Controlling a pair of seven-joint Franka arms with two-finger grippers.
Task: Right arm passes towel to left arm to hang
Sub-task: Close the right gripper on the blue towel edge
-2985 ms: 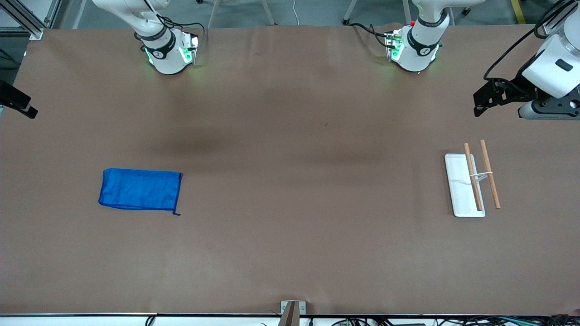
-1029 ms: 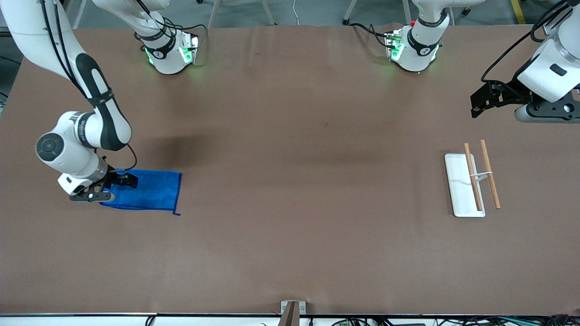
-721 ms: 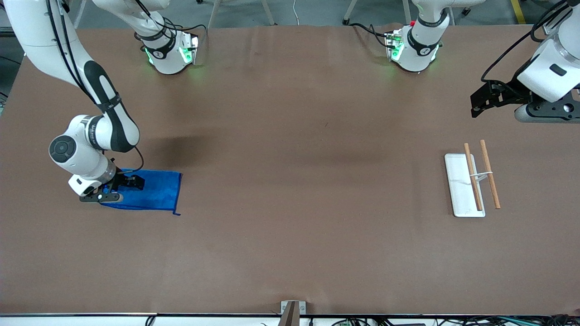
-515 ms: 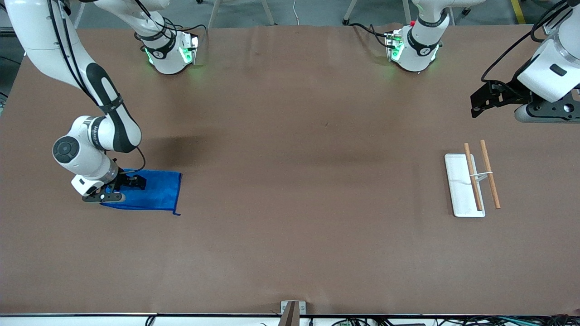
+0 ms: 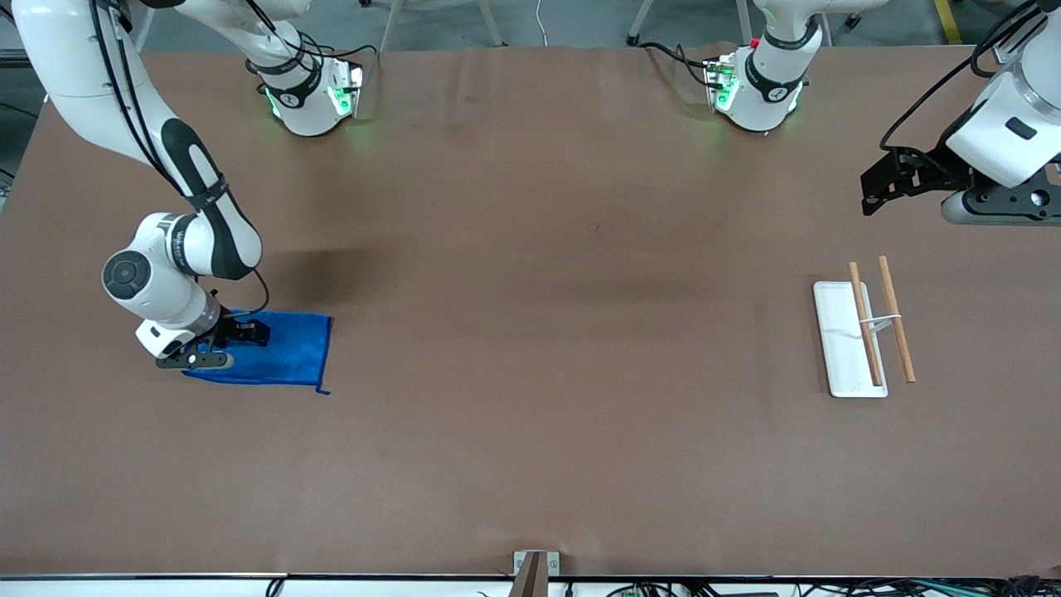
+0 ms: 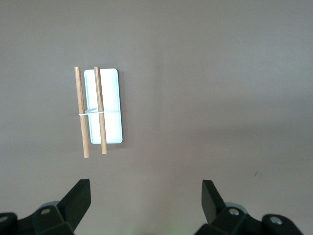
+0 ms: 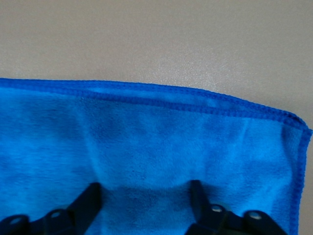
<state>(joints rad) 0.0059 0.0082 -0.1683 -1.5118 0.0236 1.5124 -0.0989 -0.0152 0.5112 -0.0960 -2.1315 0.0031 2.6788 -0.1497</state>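
Observation:
The bright blue towel (image 5: 286,352) lies flat on the brown table toward the right arm's end, with a loose thread at its corner nearest the front camera. My right gripper (image 5: 240,335) is low over the towel's end toward the right arm's side, open, with a finger on each side of a patch of cloth. In the right wrist view the towel (image 7: 146,137) fills the lower part of the picture and the right gripper (image 7: 145,193) stands open on it. My left gripper (image 5: 877,187) waits open and empty in the air; it also shows in the left wrist view (image 6: 145,193).
A white flat tray with two wooden rods (image 5: 839,332) lies toward the left arm's end of the table. It also shows in the left wrist view (image 6: 111,107). A small bracket (image 5: 535,564) sits at the table's edge nearest the front camera.
My right arm has come in from the table's end, come down over the towel and shifted slightly toward the table's middle. The towel has not moved. The left arm has stayed still.

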